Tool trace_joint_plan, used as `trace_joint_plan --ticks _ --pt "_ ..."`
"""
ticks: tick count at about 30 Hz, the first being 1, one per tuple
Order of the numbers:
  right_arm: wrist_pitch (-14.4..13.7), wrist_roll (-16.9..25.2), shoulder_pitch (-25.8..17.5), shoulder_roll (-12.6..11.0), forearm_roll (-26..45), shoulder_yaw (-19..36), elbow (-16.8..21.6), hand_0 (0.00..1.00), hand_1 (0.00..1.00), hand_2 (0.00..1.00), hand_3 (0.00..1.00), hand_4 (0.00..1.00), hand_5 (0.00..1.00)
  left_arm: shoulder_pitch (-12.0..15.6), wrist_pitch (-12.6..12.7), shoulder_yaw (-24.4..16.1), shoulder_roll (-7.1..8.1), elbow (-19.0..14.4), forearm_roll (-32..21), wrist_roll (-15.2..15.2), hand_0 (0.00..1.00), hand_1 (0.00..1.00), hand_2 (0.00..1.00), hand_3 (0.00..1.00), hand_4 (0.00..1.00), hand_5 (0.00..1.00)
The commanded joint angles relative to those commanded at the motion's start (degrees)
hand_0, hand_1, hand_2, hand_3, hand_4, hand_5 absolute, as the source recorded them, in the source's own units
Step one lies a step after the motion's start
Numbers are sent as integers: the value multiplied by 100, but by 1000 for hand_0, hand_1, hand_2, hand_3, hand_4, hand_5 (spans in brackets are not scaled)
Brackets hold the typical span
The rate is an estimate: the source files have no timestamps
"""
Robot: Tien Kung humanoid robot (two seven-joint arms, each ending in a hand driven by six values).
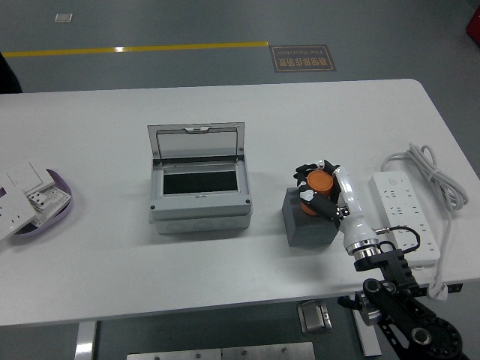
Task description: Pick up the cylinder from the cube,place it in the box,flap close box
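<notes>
Orange cylinder (321, 181) is wrapped by right hand (319, 191) fingers atop grey cube (307, 223), lift pending; box (199, 199) lid left open for drop-in.

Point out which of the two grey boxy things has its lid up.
The grey box at table centre: its clear flap stands open. The grey cube to its right is solid, with the orange cylinder on top.

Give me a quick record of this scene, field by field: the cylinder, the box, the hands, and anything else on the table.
cylinder: orange cylinder, on the grey cube
right hand: right hand closed around the cylinder
left hand: not in view
box: grey box, lid open and upright, left of the cube
power strip: white power strip, right of the cube
tray: purple tray of switch plates, table's left edge
</notes>
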Motion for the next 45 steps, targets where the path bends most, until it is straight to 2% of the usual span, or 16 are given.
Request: trace_joint_plan --ticks 2,3,10,14,15,17,20,21,25,26,27,32,38,39,44,45 --pt "-9 -14 13 -4 -25 -7 50 507 504 453 389 2 2 0 1 -5 0 -1 4 1 604 585 556 594 659 207" --pt "-22 -36 35 -11 -56 -20 109 456 447 402 306 2 2 0 1 -5 -1 -1 3 2 604 585 557 593 659 207" --pt "-172 -344 496 -83 -392 -414 470 445 435 388 293 2 2 3 2 -41 -5 -9 42 21 604 585 557 593 660 206" --pt "-225 -730 911 91 -817 -584 524 445 435 388 293 2 2 14 -2 -50 -2 -14 65 34 604 585 557 593 660 206" --pt "-227 -833 1010 160 -924 -595 539 208 340 383 287 2 2 17 -2 -53 -2 -16 70 38 604 585 557 593 660 207" --pt "-224 -1070 1220 279 -1166 -640 570 208 340 383 287 2 2 23 -5 -57 -1 -20 82 49 604 585 557 593 660 207" --pt "-200 -1393 1547 337 -1512 -860 589 208 340 383 287 2 2 28 -5 -75 11 -29 108 67 604 585 557 593 660 207" --pt "-185 -1493 1655 334 -1631 -953 582 4 247 320 279 2 2 28 -4 -85 15 -32 119 74 604 584 558 592 660 205" --pt "10 -1949 2067 331 -2160 -1354 536 4 247 320 279 2 2 21 -4 -128 25 -47 169 106 604 584 558 592 660 205" --pt "72 -2052 2134 339 -2288 -1425 535 4 247 320 279 2 2 19 -5 -132 26 -48 174 108 604 584 558 592 660 205" --pt "139 -2168 2197 349 -2425 -1498 533 2 207 325 264 2 2 16 -5 -136 27 -49 181 111 604 585 557 592 659 206" --pt "490 -2620 2478 385 -3124 -1869 475 2 207 325 264 2 2 14 -7 -152 30 -52 206 122 604 585 557 592 659 206" --pt "1076 -3223 2761 412 -3981 -2311 361 2 201 328 260 2 2 10 -11 -163 32 -51 232 128 604 585 557 592 659 206" --pt "1160 -3310 2788 420 -4105 -2349 342 32 265 345 275 2 2 9 -11 -166 32 -51 235 127 604 585 557 592 660 206" --pt "1482 -3572 2919 440 -4730 -2508 217 32 265 345 275 2 2 9 -8 -174 39 -54 245 135 604 585 557 592 660 206" --pt "1514 -3592 2947 439 -4807 -2539 188 255 420 414 325 94 2 11 -8 -177 40 -55 250 138 604 584 556 592 659 206"
